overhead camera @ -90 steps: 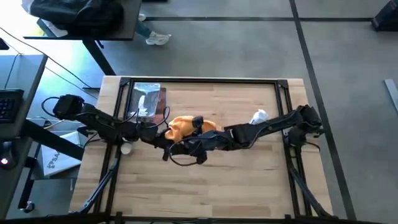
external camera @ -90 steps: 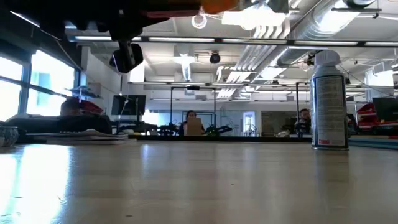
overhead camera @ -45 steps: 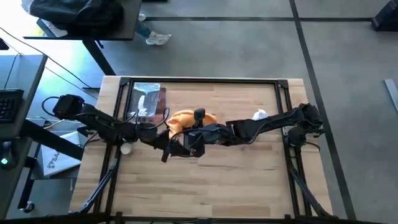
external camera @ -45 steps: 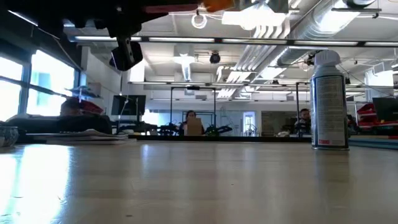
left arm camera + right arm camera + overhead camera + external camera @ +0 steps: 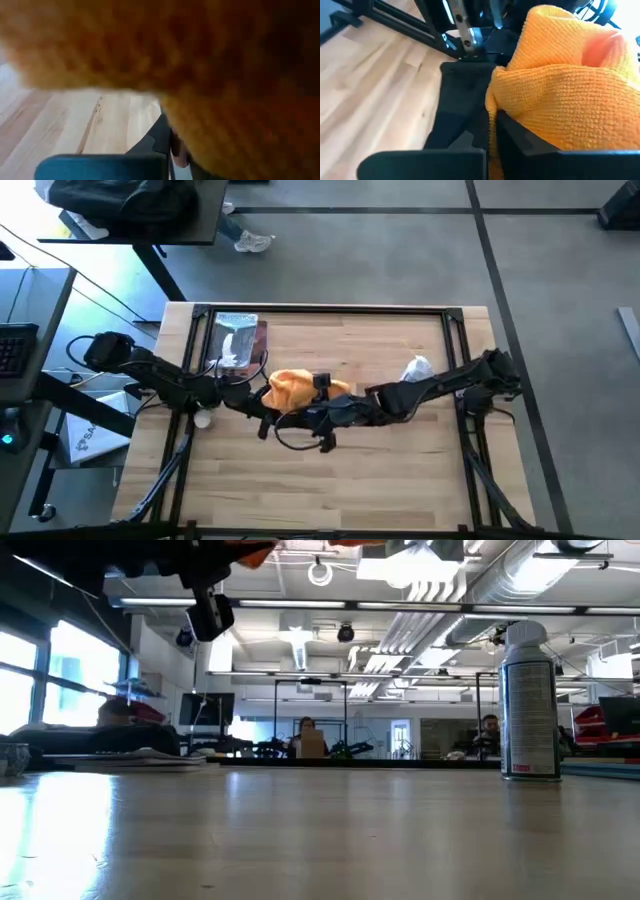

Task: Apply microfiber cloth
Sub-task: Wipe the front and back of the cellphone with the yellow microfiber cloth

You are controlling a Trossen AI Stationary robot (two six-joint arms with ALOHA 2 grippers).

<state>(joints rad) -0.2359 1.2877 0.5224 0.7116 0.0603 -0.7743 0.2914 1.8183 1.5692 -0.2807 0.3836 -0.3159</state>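
Shifted sideways, right hand (image 5: pixel 300 408) clamps microfiber cloth (image 5: pixel 293 388), hiding left hand's grip.

Microfiber cloth (image 5: pixel 570 95): orange-yellow fabric, coarse waffle-knit, matt. Table (image 5: pixel 400 470): pale wood planks, smooth, slight sheen. Spray can (image 5: pixel 530 705): glossy. Packet (image 5: pixel 236 340) at 10 o'clock: silvery, shiny.

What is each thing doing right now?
microfiber cloth, bunched up, raised off the table
right gripper, shut on the cloth
left gripper, against the cloth, mid-table
spray can, standing upright
silvery packet, lying flat
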